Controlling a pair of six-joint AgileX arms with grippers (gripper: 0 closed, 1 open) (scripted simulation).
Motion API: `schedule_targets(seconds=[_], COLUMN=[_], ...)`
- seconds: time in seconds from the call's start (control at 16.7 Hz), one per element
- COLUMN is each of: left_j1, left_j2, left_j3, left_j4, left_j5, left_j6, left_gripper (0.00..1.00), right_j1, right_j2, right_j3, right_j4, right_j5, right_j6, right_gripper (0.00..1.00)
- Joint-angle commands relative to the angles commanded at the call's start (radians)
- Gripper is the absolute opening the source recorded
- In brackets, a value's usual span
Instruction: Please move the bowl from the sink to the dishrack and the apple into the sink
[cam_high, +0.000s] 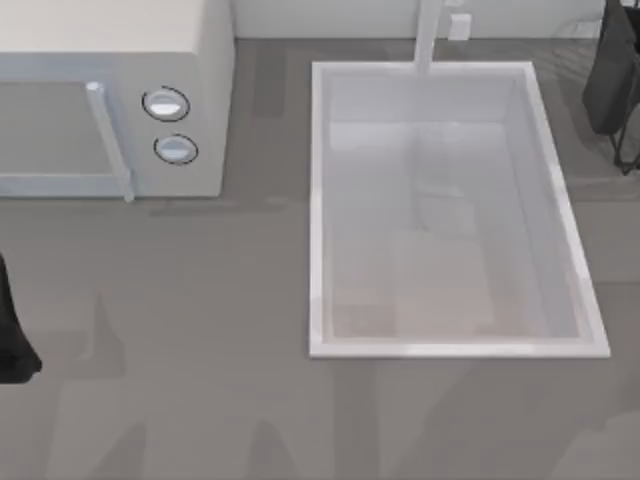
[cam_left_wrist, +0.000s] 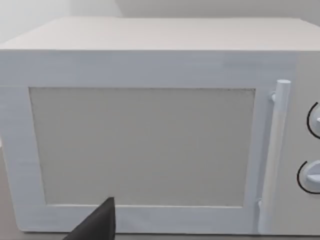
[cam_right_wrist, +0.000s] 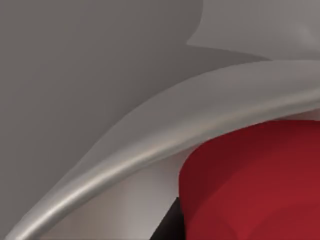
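On the grey table (cam_high: 200, 300), your white sink (cam_high: 320, 200) is sitting beside a microwave (cam_high: 215, 100).
Your right wrist is facing the red apple (cam_right_wrist: 250, 185); I cannot tell either jaws' state.

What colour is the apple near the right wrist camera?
Bright red; the apple shows best in the right wrist view.

A white microwave (cam_high: 120, 100) with two round knobs (cam_high: 166, 104) stands on the grey table (cam_high: 200, 330).

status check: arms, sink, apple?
Left arm parked at table's left edge, facing microwave. Right arm at far right. Sink holds nothing. Apple close under right wrist camera.
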Motion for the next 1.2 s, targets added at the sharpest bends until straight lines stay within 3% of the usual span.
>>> schedule_targets(seconds=[0.24,0.66,1.2], left_j1=[0.0,0.0,0.0], left_j2=[0.0,0.0,0.0], left_j3=[0.0,0.0,0.0], left_j4=[0.0,0.0,0.0], left_j5=[0.0,0.0,0.0], left_j6=[0.0,0.0,0.0], left_gripper=[1.0,1.0,1.0], right_j1=[-0.001,-0.005,0.022], right_j2=[-0.019,-0.115,-0.111], right_j3=[0.062,0.257,0.266], right_j4=[-0.074,-0.382,-0.349], right_j5=[0.005,0.005,0.02], right_j6=[-0.003,-0.005,-0.001], right_gripper=[0.0,0.0,0.0])
